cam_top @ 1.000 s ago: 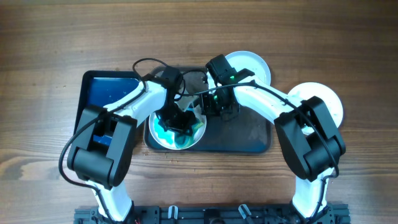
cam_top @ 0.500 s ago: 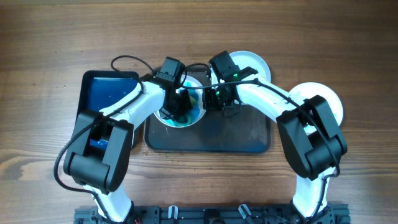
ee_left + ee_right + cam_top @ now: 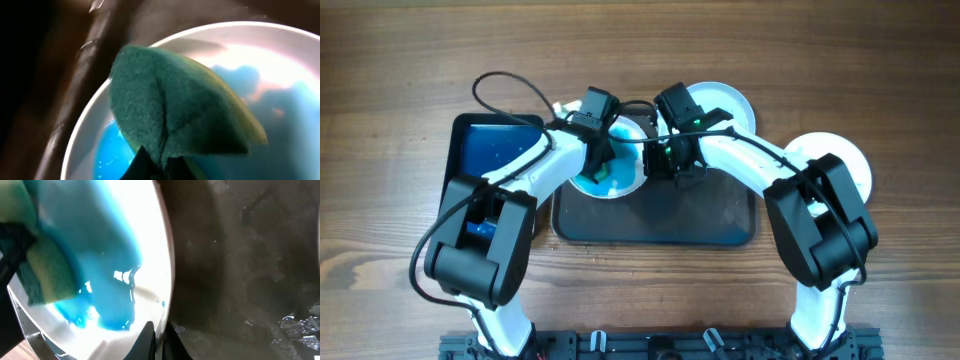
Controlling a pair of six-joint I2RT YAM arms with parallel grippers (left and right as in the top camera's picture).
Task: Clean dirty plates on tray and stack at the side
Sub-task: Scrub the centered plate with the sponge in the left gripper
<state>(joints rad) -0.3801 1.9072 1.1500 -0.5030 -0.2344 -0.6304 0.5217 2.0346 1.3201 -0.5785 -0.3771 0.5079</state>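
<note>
Left fingers (image 3: 150, 162) clamp sponge (image 3: 175, 110) on smeared plate (image 3: 280, 45) | right fingers (image 3: 149, 337) pinch its rim | grey tray (image 3: 240, 280), wood table (image 3: 420, 60)

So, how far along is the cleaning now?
Done, it seems: the back plate and the right plate look white and lie partly or wholly off the tray, though apart, not stacked. In hand: the right gripper pinches the rim of the third plate, smeared blue, while the left gripper holds a sponge on it. Left: finish this plate, then stack all three.
</note>
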